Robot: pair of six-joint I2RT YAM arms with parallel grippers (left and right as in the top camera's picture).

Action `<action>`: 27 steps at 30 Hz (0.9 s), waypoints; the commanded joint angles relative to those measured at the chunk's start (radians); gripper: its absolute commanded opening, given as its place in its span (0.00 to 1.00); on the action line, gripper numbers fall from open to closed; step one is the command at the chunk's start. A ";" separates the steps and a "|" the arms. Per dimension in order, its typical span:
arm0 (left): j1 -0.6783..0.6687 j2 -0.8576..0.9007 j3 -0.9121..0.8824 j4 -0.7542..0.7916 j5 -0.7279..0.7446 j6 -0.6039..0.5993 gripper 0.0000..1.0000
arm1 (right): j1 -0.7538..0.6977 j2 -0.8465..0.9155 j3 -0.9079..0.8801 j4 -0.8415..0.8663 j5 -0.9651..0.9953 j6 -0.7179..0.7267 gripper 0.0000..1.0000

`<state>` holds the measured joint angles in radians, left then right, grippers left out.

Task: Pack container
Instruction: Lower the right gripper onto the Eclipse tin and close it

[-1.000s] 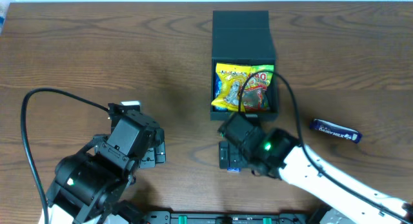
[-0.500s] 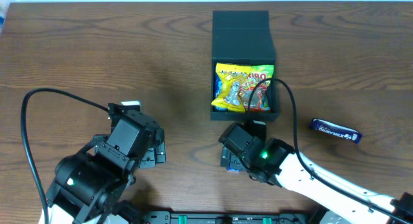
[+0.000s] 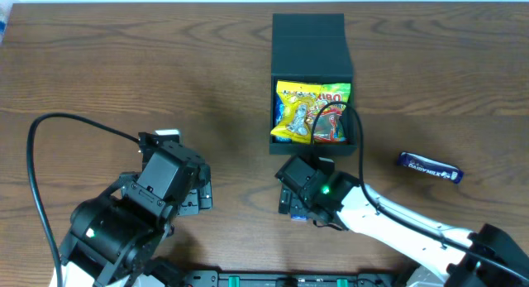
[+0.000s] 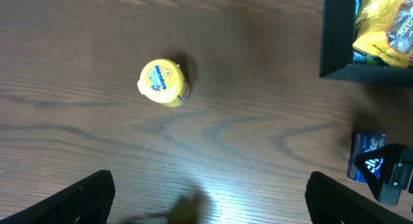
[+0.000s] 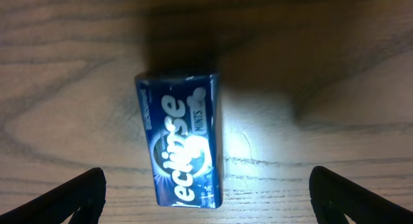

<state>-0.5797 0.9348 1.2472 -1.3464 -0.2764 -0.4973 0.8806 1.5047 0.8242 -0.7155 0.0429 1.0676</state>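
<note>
The right gripper [image 3: 291, 206] is seen from overhead spread wide and empty. Just beyond it lies the container [image 3: 307, 47], its flap laid back and a crinkly yellow sweet bag [image 3: 310, 113] inside. The left gripper [image 3: 197, 196], equally spread, is parked well to its side.

From the left wrist, a round yellow tub [image 4: 162, 83] is seen ahead of the fingers [image 4: 84, 197], with the container's matte wall far right.

From the right wrist, a glossy blue mint tin [image 5: 184, 140] lies between the fingers. It is judged stiff, light and slippery, best gripped across its long sides. The box is judged rigid and best left standing.
</note>
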 commanded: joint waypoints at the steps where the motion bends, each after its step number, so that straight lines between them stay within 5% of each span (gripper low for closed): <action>1: 0.002 -0.001 0.000 -0.003 -0.018 0.003 0.95 | -0.022 0.006 -0.003 0.001 -0.021 -0.014 0.99; 23: 0.002 -0.001 0.000 -0.003 -0.018 0.003 0.95 | -0.096 0.102 -0.003 0.054 -0.149 -0.090 0.98; 27: 0.002 -0.001 0.000 -0.003 -0.018 0.003 0.95 | -0.096 0.102 -0.003 0.054 -0.149 -0.090 0.88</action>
<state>-0.5797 0.9348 1.2472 -1.3460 -0.2768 -0.4969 0.7895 1.6035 0.8238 -0.6609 -0.0978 0.9836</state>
